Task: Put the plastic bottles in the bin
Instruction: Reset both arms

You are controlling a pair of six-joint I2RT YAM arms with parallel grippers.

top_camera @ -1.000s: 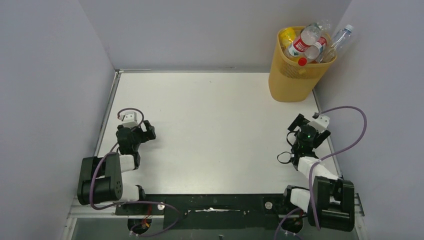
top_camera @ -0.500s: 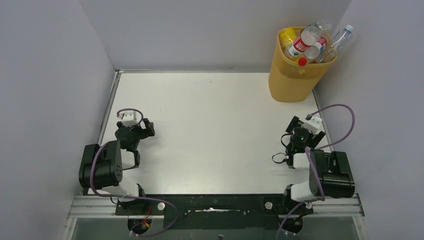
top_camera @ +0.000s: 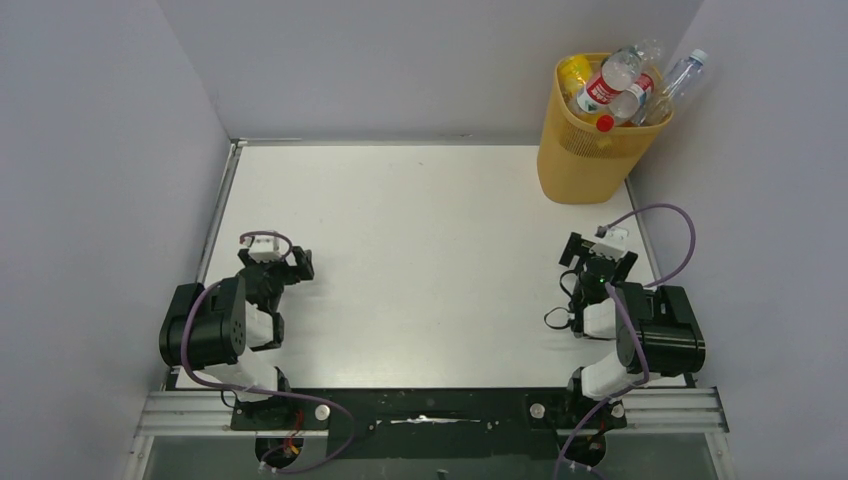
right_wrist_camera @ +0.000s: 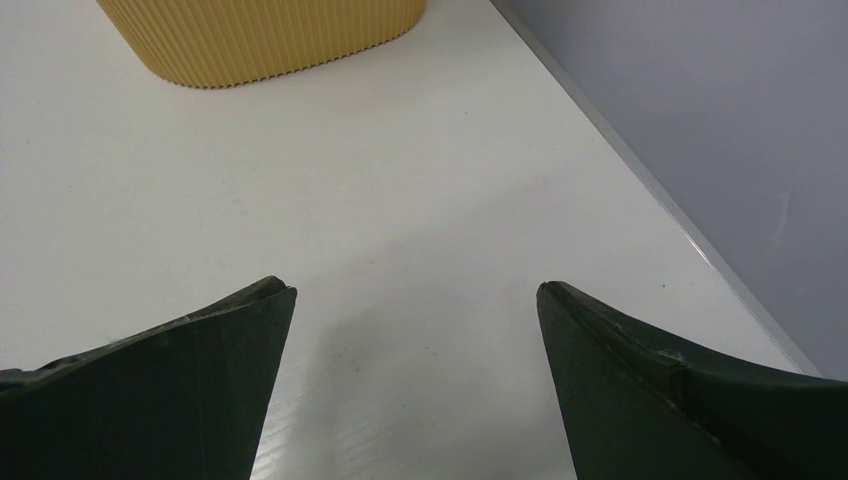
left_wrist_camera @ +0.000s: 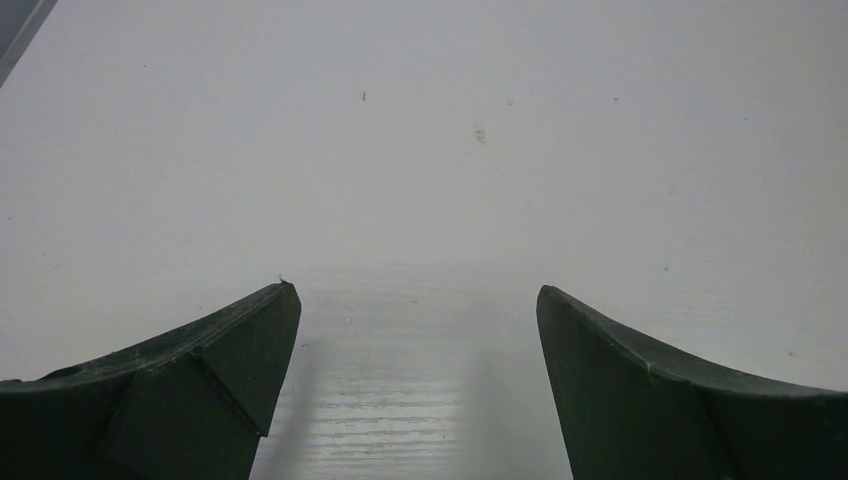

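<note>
Table [top_camera: 420, 230]: white, with the bin at its far right corner.
Bin [top_camera: 585, 160]: heaped past the rim; bump it with your right arm and it may spill.
Bottles [top_camera: 612, 85]: piled in the bin, one leaning out toward the wall, likeliest to fall.
Right gripper [right_wrist_camera: 415, 290]: jaws apart, empty, near the bin.
Left gripper [left_wrist_camera: 415, 295]: jaws apart, empty, well away.

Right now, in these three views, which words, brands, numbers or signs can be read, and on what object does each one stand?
No text can be read.
The red label on a clear bottle in the bin: print too small and blurred.
The other plastic bottles: no legible label.
The table, in both wrist views too: no marking shows.
</note>
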